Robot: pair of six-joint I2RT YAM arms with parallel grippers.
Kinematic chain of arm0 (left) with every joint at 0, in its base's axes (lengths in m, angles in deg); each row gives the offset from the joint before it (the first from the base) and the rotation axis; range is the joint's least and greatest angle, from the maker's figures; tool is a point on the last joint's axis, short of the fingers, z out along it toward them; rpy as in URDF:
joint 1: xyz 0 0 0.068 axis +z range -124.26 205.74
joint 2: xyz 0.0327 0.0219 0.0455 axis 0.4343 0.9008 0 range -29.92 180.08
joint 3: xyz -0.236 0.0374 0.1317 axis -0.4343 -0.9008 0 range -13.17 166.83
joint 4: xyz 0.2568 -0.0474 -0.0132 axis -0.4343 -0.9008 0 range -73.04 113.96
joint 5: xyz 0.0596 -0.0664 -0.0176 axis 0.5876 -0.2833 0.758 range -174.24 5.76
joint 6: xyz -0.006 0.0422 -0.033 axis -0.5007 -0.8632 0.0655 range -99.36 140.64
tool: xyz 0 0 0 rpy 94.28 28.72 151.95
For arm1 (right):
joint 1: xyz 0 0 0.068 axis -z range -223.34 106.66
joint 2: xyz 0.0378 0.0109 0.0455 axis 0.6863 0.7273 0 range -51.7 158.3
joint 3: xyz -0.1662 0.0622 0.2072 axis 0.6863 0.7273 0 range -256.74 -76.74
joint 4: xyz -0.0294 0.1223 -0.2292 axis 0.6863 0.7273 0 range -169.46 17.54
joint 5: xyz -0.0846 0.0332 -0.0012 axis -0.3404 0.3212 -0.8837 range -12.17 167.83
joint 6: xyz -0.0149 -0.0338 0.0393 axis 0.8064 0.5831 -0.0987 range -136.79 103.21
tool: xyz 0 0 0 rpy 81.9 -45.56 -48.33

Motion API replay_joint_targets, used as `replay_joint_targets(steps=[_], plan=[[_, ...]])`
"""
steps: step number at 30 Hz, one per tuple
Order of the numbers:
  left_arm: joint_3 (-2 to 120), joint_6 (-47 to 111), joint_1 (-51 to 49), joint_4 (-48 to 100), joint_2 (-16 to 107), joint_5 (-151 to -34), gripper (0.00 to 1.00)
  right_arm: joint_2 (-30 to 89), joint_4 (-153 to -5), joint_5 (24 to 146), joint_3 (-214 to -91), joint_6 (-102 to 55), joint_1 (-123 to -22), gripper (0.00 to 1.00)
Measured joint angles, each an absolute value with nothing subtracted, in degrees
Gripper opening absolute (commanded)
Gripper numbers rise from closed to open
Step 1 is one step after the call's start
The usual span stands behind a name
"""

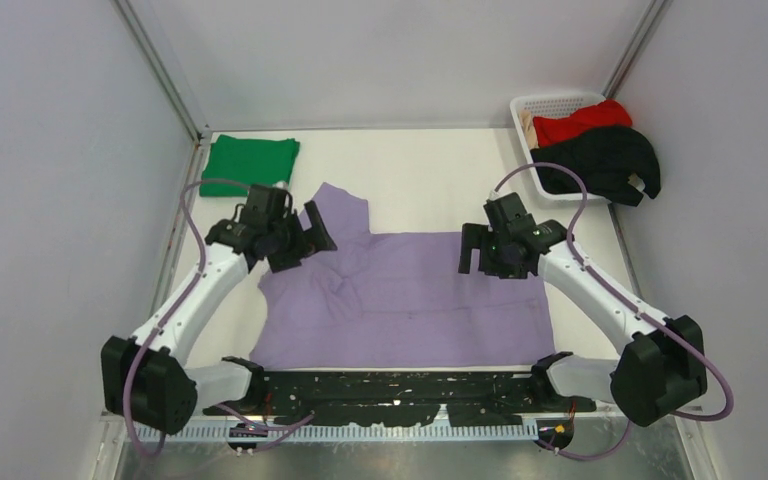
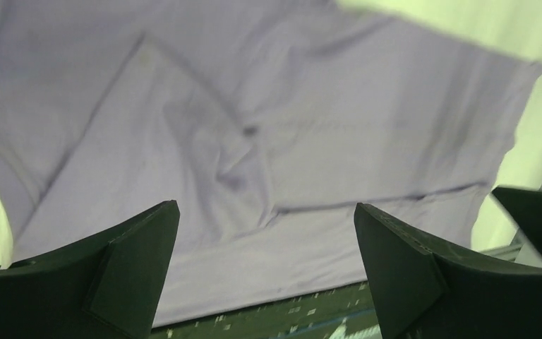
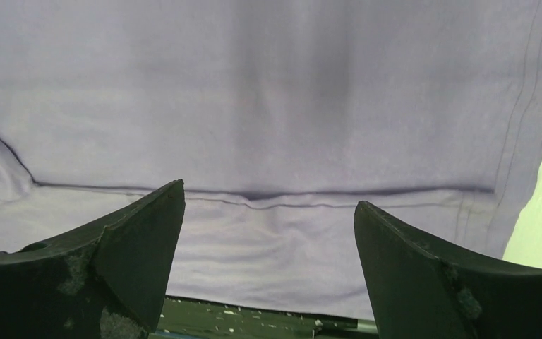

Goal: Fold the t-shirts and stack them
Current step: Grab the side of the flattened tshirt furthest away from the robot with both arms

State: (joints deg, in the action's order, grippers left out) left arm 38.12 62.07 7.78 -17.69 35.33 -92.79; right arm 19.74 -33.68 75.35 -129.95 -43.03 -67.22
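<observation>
Both spread wide, gripping nothing: left tool (image 1: pixel 305 247) above the bunched sleeve area, right tool (image 1: pixel 480 255) above the flatter right half of lavender t-shirt (image 1: pixel 410 300), laid mid-frame on counter (image 1: pixel 420 180), judged not yet folded; advise smoothing centre-left wrinkles first; pinch matching edges together, lift evenly, fold square; stack later on green t-shirt (image 1: pixel 252 160), upper left.

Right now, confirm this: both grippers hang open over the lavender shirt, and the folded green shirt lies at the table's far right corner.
Wrong side: the top view shows the folded green shirt at the far left corner. The rest stands: left gripper and right gripper hang open over the lavender shirt.
</observation>
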Motion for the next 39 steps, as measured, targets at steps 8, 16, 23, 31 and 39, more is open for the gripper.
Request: replay_joint_targets(steps=[8,16,23,31,39], plan=[[73.11,57.24,13.12,-11.46,71.55,-90.30,1.00,21.18,-43.01,84.24,-130.19,-42.35,-57.99,0.96],[110.18,54.62,15.59,-17.51,103.05,-91.57,1.00,25.22,-45.83,87.30,-130.19,-42.20,-53.95,0.95],[119.58,57.18,16.70,-17.90,113.19,-92.86,1.00,27.19,-46.92,88.77,-130.15,-41.70,-52.40,0.96],[116.98,58.97,17.47,-19.17,113.95,-95.92,0.99,27.19,-48.26,89.34,-129.25,-41.02,-51.41,0.96],[116.98,55.45,16.72,-22.06,113.89,-96.64,0.93,27.17,-48.74,89.75,-128.20,-40.91,-51.08,0.96]])
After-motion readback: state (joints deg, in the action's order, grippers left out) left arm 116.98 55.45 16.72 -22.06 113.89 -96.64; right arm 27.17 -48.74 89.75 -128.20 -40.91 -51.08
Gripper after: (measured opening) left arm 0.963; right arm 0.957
